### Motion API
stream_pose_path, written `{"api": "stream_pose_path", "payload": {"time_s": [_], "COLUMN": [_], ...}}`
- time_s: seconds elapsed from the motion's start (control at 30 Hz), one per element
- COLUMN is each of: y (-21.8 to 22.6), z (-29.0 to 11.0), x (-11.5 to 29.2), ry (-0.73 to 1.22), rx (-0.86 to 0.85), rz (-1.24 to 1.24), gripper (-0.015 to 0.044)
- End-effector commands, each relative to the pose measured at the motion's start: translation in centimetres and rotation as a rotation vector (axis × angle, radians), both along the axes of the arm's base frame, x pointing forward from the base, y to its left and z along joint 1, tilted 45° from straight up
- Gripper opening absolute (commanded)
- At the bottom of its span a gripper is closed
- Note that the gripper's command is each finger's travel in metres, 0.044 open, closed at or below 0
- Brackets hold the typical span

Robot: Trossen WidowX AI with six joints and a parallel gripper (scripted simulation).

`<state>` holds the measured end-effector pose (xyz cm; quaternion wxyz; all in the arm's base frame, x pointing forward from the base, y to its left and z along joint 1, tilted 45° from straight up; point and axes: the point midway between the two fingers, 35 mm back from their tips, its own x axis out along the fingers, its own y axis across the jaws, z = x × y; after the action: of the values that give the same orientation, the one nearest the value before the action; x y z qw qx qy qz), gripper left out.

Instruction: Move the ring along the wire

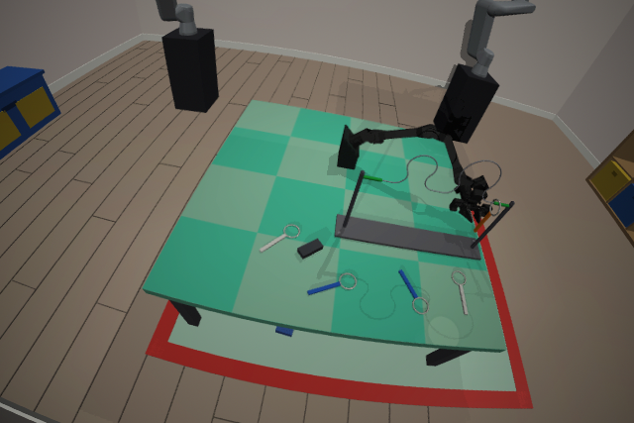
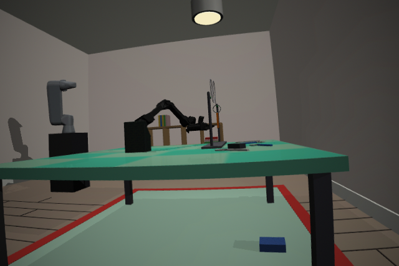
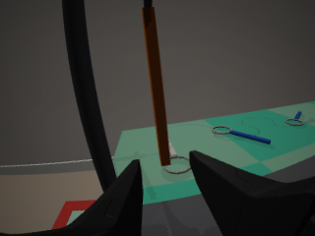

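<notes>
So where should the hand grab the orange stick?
Grab the orange handle low down, well under the ring and wire. It hangs straight down beside the post, so come in level from the front, one finger on each side. The hand is open and nearly lined up.

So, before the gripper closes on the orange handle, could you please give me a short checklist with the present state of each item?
1. Gripper open and holding nothing: ok.
2. Orange handle lined up with the gap between the fingers: ok in the wrist view; it hangs just beyond the tips, not yet between them.
3. Ring hanging on the green part beside the post: ok.
4. Arm apart from the thin grey wire: cannot tell; in the top view the arm overlaps the loops.
5. Fingers apart from the post: ok in the wrist view, though close.
</notes>
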<state>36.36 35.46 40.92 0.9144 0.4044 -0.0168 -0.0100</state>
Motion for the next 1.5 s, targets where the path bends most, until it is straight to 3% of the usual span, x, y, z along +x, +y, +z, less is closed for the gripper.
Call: {"api": "stream_pose_path", "payload": {"time_s": [0.0,1.0,1.47], "y": [0.2,-0.1,-0.1], "z": [-0.2,-0.1,-0.1], "x": [0.7,5.4,5.6], "ry": [0.003,-0.001,-0.001], "rx": [-0.006,-0.008,-0.008], "rz": [0.002,0.002,0.002], "gripper": [0.0160,0.0160,0.0160]}}
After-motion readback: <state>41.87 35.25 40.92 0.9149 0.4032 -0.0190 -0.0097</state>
